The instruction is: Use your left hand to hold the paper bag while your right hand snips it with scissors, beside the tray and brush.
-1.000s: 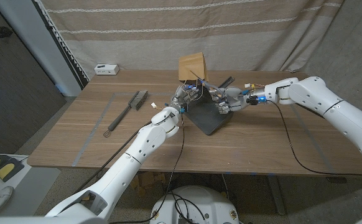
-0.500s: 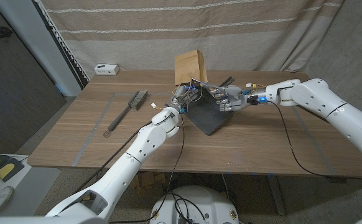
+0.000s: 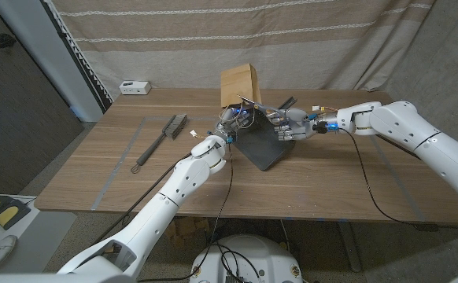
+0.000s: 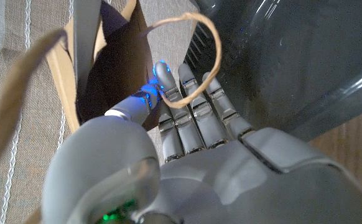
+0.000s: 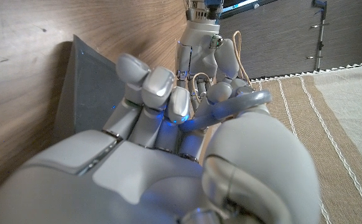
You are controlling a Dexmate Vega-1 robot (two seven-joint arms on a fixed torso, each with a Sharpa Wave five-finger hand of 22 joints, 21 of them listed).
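Note:
The brown paper bag [image 3: 238,82] is held in the air over the back middle of the table. My left hand [image 3: 234,120] holds it at its lower edge. In the left wrist view my left hand [image 4: 196,127] has its thumb inside the bag's [image 4: 97,68] open mouth, and the twine handle [image 4: 193,56] loops over the fingers. My right hand [image 3: 289,124] grips the scissors [image 3: 252,102], whose thin blades point at the bag's lower right corner. The scissors' grey handle loop [image 5: 246,101] sits on the thumb of my right hand [image 5: 156,130]. My left hand [image 5: 204,46] lies just beyond it.
A dark grey tray [image 3: 265,149] lies tilted under both hands, also seen in the wrist views [image 4: 293,62] [image 5: 81,81]. The wire brush [image 3: 163,134] lies to the left. A small white box [image 3: 135,87] sits at the back left corner. A curtain hangs behind.
The bag has shifted slightly left in my left hand. My right hand with the scissors has stayed close to the bag's lower right corner.

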